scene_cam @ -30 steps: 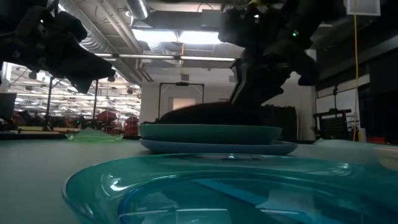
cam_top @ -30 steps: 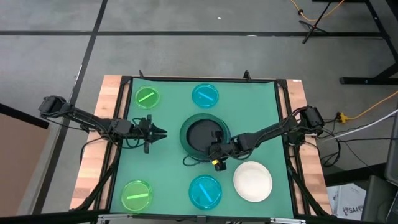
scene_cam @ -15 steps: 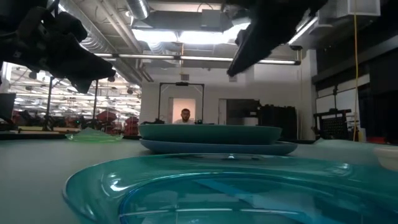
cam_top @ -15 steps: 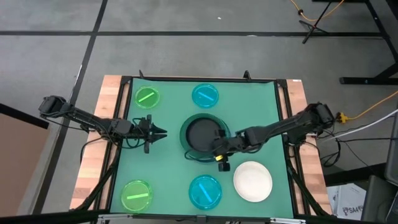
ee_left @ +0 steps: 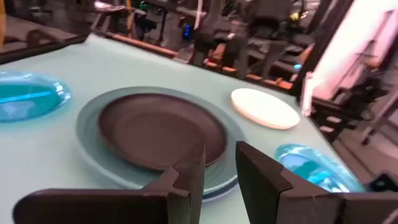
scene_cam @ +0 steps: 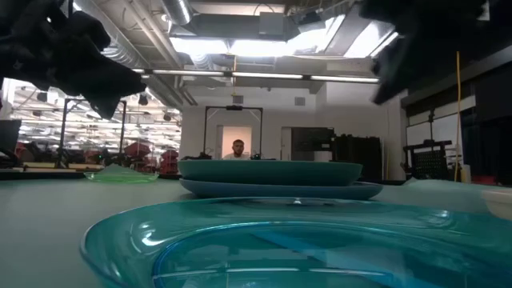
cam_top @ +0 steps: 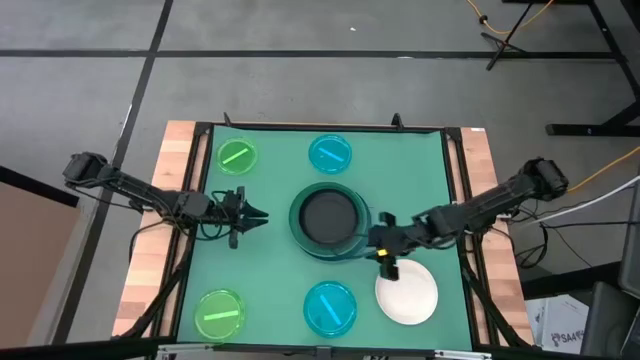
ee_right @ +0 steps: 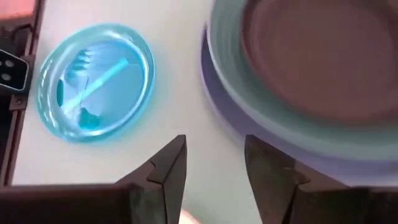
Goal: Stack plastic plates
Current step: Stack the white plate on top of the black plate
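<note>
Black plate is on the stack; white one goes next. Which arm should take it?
Right, probably. The right gripper hangs open right beside the white plate, between it and the stack. The left gripper waits on the stack's far side, with the stack between it and that plate.

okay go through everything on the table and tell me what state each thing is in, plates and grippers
black plate: on top of the centre stack
dark green plate: under the black, on the slate-blue plate
white plate: unstacked
lime-green plates: unstacked
cyan plates: unstacked
right gripper: open, empty, between stack and white plate
left gripper: open, empty, waiting left of the stack
</note>
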{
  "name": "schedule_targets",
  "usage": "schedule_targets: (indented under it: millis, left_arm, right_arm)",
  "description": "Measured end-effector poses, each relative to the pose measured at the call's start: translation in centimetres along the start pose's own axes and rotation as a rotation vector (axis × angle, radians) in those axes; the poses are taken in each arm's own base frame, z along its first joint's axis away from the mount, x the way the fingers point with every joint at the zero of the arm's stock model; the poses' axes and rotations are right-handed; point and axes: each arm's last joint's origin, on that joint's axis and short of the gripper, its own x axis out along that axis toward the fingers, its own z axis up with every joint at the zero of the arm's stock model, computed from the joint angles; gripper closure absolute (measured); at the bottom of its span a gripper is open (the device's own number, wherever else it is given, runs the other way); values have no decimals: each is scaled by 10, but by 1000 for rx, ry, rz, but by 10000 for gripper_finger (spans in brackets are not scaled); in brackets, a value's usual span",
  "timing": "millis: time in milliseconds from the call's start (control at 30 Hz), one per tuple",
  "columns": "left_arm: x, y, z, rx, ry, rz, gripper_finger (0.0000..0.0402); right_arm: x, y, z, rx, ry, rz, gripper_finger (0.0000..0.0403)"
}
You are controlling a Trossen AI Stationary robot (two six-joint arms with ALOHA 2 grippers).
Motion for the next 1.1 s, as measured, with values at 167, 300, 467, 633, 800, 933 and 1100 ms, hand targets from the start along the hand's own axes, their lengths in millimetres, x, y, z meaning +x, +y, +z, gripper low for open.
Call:
schedule_targets:
  millis: [167, 300, 467, 633, 800, 933, 1100]
  left_arm:
    - [-1, -6, 7, 23, -71, -52, 317]
    - [-2, -8, 9, 29, -95, -63, 317]
    - [-2, -8, 9, 28, -95, -60, 317]
    - [-2, -6, 9, 25, -108, -18, 317]
    - [-2, -5, 10, 22, -123, 22, 317]
    - [-1, -3, 11, 16, -138, 48, 317]
    - [-1, -3, 11, 16, -138, 47, 317]
  right_arm:
    - [-2, 6, -43, 151, 71, 10, 251]
    - [1, 14, -71, 215, 151, 19, 251]
    - [-2, 17, -92, 214, 242, -40, 251]
    - [-6, 14, -102, 179, 271, -153, 251]
    - [-3, 8, -111, 159, 278, -192, 251]
    - [0, 1, -119, 140, 293, -214, 251]
    - [7, -1, -126, 148, 280, -170, 251]
